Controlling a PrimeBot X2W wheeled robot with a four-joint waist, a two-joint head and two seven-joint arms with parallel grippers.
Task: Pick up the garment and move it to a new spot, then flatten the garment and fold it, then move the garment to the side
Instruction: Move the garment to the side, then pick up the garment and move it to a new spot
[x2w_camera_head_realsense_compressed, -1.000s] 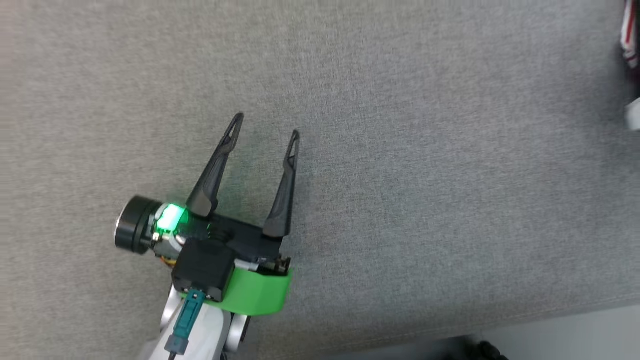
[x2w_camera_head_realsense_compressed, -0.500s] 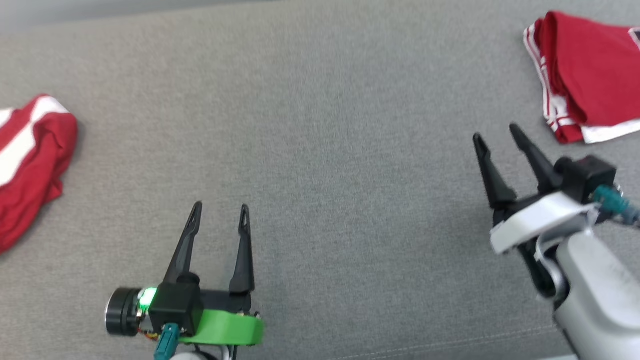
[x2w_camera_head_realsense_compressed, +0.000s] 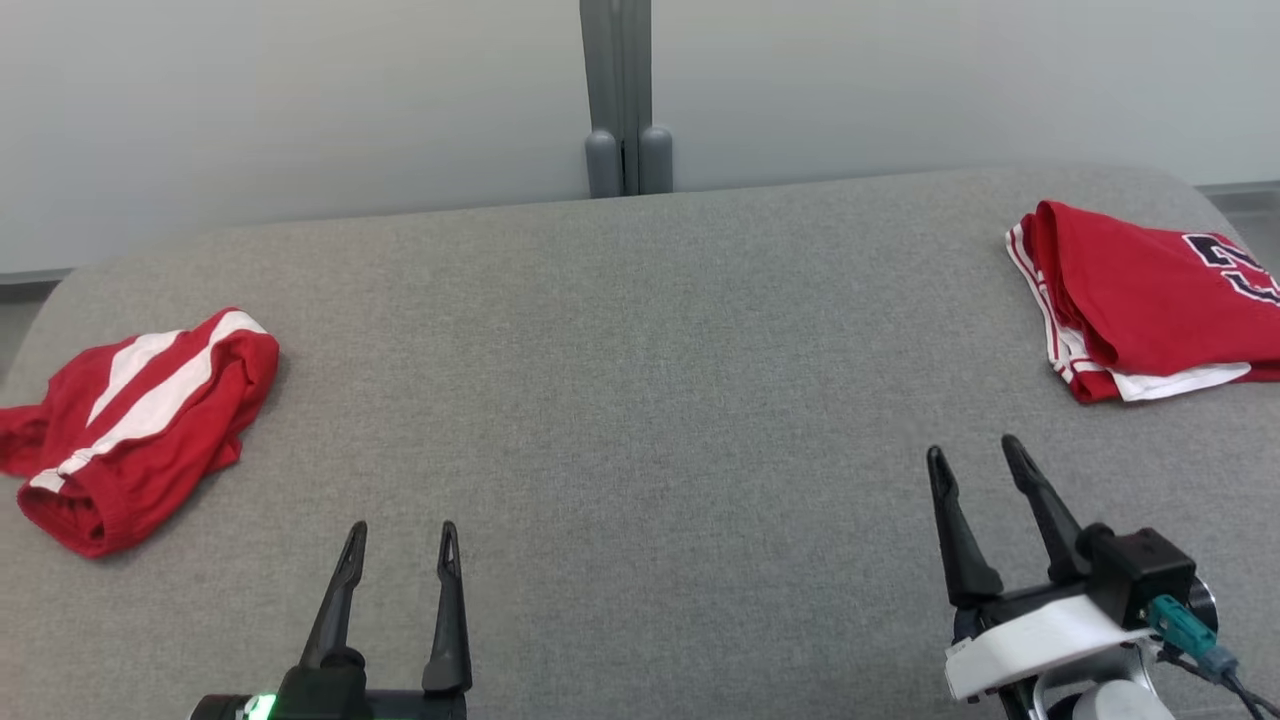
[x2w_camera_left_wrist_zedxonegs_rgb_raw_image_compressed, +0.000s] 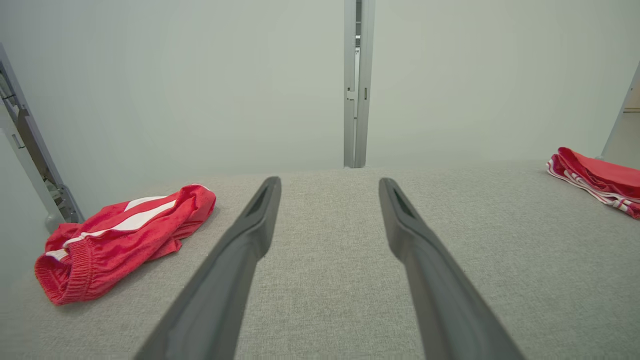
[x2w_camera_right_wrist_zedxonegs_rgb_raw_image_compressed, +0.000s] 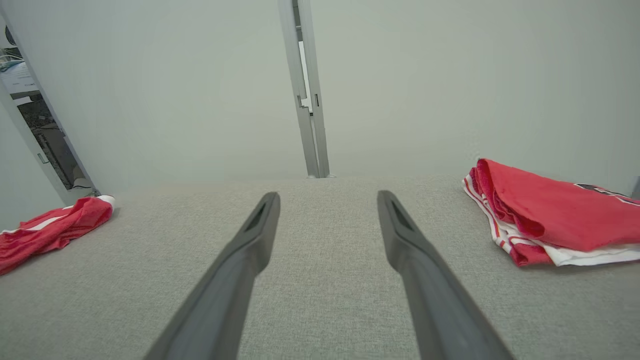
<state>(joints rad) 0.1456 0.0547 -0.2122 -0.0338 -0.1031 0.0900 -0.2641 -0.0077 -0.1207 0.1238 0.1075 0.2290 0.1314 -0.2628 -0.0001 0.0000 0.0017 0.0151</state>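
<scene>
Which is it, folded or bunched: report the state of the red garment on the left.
Bunched, not folded. The red garment lies in a rumpled heap on the grey cushion, its white stripe bent.

Middle: a wide stretch of the grey cushion (x2w_camera_head_realsense_compressed: 640, 400) lies open between the two garments, so either gripper has loads of room to pass.
Left side: the crumpled red shorts (x2w_camera_head_realsense_compressed: 140, 420) are bunched up by the left edge. They're well apart from the left gripper (x2w_camera_head_realsense_compressed: 403, 527), with bare fabric between them.
Right side: the folded red garment (x2w_camera_head_realsense_compressed: 1140, 300) sits by the right edge, ahead of the right gripper (x2w_camera_head_realsense_compressed: 972, 448), near it but not touching.
Back: the pale wall (x2w_camera_head_realsense_compressed: 300, 100) runs along the cushion's far edge with a grey post (x2w_camera_head_realsense_compressed: 620, 100) mid-way, so that's a hard stop.
Grippers: both have their fingers spread over bare fabric and are well apart from each other.
</scene>
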